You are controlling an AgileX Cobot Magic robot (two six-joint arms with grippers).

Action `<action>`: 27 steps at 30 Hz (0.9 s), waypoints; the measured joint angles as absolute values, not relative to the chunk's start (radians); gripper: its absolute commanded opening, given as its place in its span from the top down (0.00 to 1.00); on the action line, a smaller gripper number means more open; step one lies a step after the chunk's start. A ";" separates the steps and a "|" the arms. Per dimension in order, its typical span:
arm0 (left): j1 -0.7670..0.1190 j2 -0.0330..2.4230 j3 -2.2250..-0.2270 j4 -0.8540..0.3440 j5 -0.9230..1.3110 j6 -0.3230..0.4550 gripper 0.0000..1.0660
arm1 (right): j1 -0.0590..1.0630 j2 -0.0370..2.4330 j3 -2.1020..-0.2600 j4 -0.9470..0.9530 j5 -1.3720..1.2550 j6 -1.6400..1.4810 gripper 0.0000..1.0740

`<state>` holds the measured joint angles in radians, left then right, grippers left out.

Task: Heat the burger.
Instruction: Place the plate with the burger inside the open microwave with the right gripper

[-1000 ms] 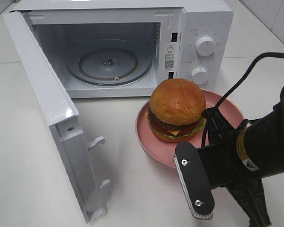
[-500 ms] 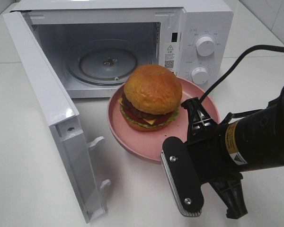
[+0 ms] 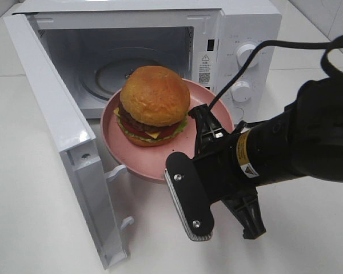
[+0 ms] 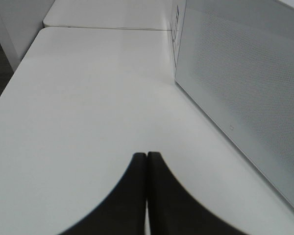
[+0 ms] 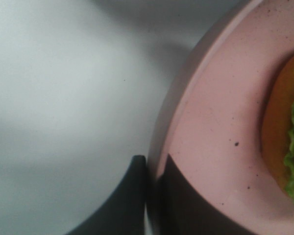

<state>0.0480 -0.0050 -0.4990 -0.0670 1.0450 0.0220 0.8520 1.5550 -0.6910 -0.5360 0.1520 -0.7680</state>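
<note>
The burger [image 3: 154, 103], with its golden bun, patty, cheese and lettuce, sits on a pink plate [image 3: 160, 164]. My right gripper [image 3: 207, 123] is shut on the plate's right rim and holds it just in front of the open microwave [image 3: 248, 23]. The right wrist view shows the right gripper [image 5: 154, 169] clamping the plate [image 5: 210, 122] edge, with the burger [image 5: 284, 122] at the side. In the left wrist view the left gripper [image 4: 147, 159] is shut and empty over the white table, beside the microwave door [image 4: 245, 88].
The microwave door [image 3: 51, 114] swings out to the left, towards the table's front. A glass turntable [image 3: 108, 71] lies inside the cavity. Two knobs [image 3: 241, 90] are on the right panel. The right arm's cable [image 3: 274, 45] arcs over that panel.
The right gripper has carried the plate and burger leftward and back, from the table right of the microwave front to the edge of its opening.
</note>
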 measured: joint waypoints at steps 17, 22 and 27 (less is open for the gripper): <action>0.048 -0.005 -0.499 -0.067 1.045 0.022 1.00 | 0.771 1.690 -0.841 -0.536 0.150 -0.899 1.00; 0.048 -0.005 -0.499 -0.067 1.045 0.022 1.00 | 0.771 1.724 -0.880 -0.503 0.162 -0.951 1.00; 0.048 -0.005 -0.499 -0.067 1.045 0.022 1.00 | 0.764 1.747 -0.927 -0.413 0.209 -1.064 1.00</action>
<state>0.0480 -0.0050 -0.4990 -0.0670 1.0450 0.0220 0.7640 1.7470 -0.9270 -0.4130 0.2090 -1.0640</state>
